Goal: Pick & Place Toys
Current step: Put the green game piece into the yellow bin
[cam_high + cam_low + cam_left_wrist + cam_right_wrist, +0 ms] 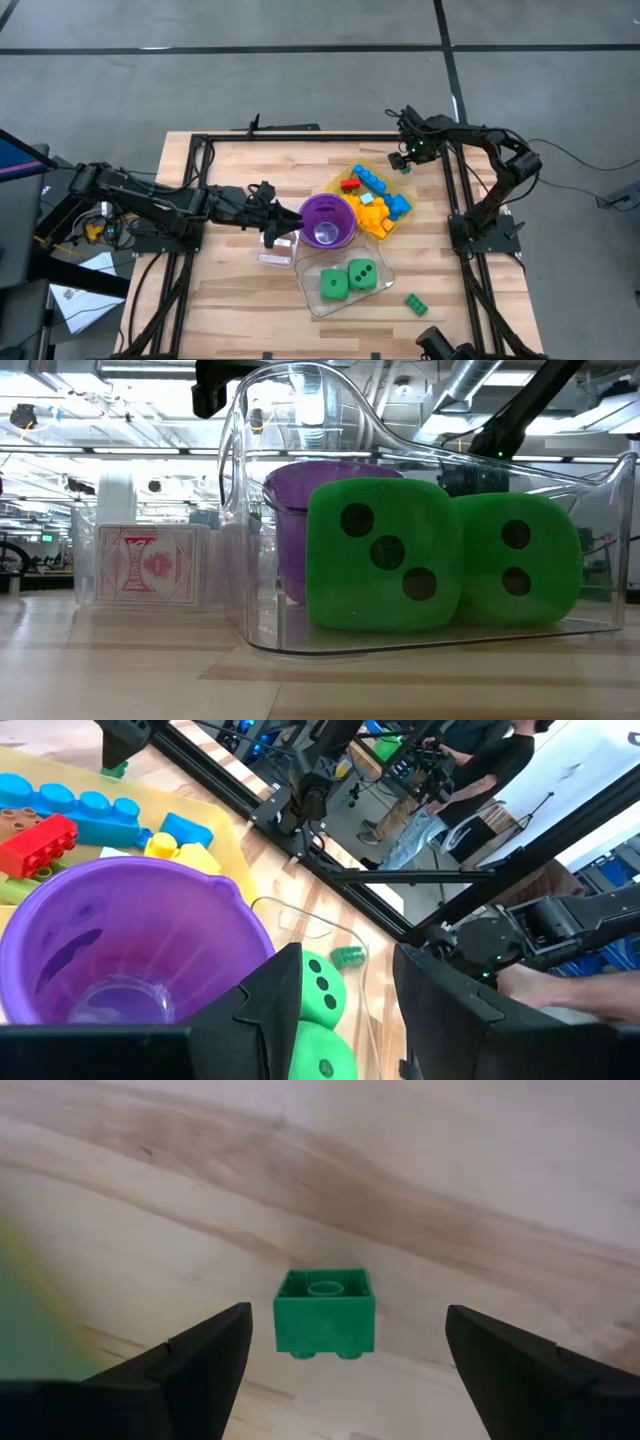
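My right gripper (347, 1320) hangs open at the table's far right (404, 160), pointing down. A small green brick (325, 1313) lies on the wood between its fingers, which stand clear of it on both sides. My left gripper (347, 960) is open and hovers nearly level beside the purple cup (327, 220), with nothing between its fingers. Several coloured bricks (375, 198) lie in the yellow tray (352, 172). Two green dice (347, 279) sit in a clear tub (312, 300). Another green brick (416, 304) lies loose on the table near the right front.
A clear box holding a pack of cards (148, 565) stands left of the dice tub. The black frame rails (455, 180) run along the table's edges, close to my right gripper. Bare wood lies at the near left and far left.
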Robot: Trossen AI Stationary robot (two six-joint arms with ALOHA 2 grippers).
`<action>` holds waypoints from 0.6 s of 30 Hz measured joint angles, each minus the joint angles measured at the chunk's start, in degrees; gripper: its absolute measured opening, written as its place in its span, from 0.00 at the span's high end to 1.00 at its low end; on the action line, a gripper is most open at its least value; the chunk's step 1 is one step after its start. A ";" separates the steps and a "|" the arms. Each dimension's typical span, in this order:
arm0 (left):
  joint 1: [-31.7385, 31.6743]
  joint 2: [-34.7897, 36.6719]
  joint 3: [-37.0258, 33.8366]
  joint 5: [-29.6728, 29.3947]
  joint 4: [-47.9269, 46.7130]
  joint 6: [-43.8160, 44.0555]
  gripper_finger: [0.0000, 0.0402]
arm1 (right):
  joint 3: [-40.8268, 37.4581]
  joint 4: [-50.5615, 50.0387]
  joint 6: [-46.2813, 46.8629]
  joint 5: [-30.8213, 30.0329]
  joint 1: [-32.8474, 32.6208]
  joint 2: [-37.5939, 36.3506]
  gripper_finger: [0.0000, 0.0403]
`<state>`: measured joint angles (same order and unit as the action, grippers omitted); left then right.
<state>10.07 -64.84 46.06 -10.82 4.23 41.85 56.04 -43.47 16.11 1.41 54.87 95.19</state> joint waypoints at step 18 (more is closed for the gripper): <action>0.00 -0.01 0.00 0.04 0.13 0.40 0.62 | -0.08 1.90 -1.07 0.26 -1.31 4.51 0.23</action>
<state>10.07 -64.86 46.06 -10.79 4.36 42.25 55.96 -41.57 15.05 1.67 53.56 99.70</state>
